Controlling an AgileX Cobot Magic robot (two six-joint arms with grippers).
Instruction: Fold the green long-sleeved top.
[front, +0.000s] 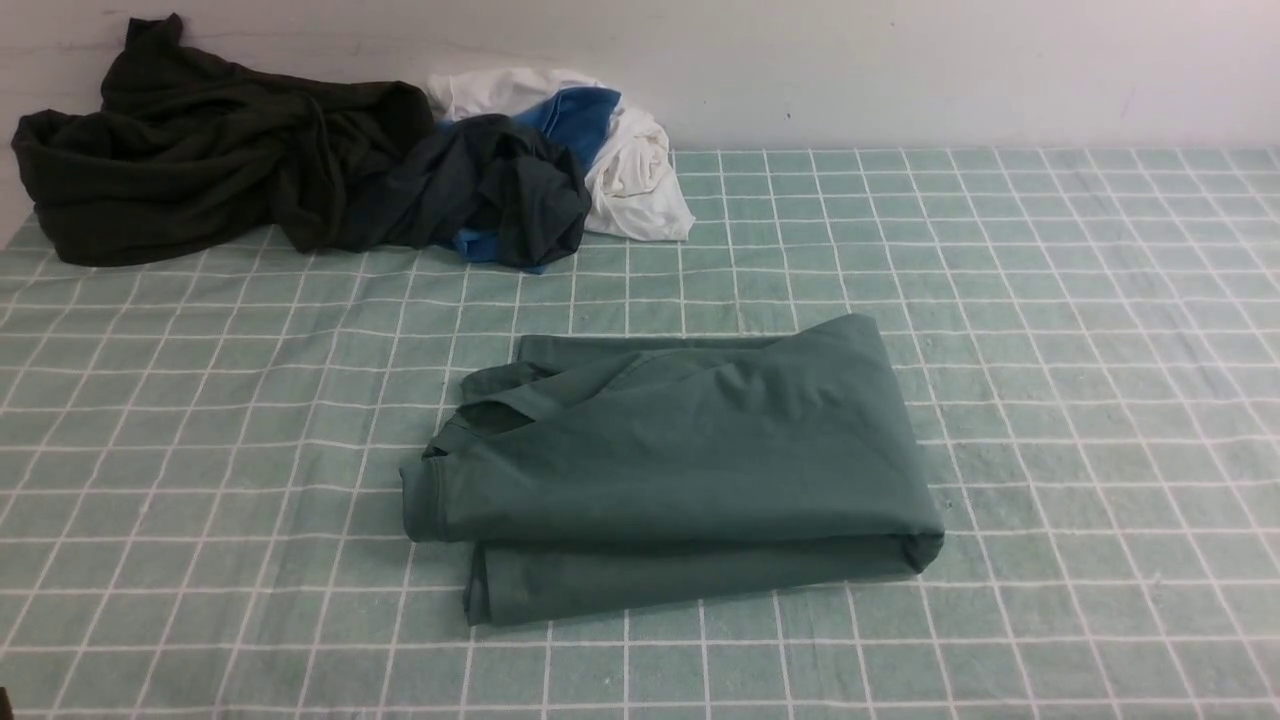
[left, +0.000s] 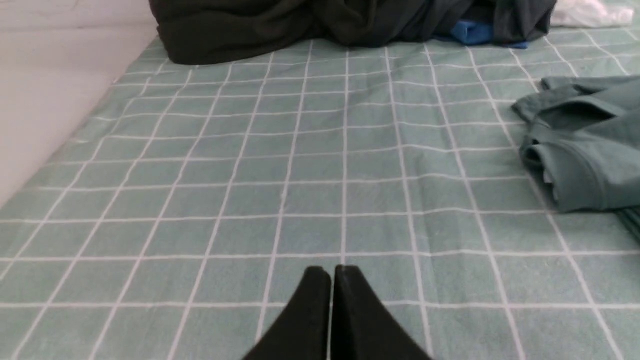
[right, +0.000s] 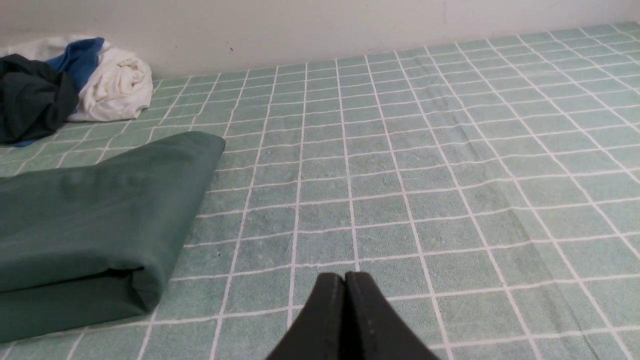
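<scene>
While the front view shows the folded top (front: 670, 465) at centre frame, the wrist views show both grippers. The left gripper (left: 332, 272) and right gripper (right: 345, 279) are pressed together, empty.

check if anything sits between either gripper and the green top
Nothing visible does. Only bare checked cloth lies between the shut left gripper and the green top, and likewise for the shut right gripper. The clothes pile sits further back.
</scene>
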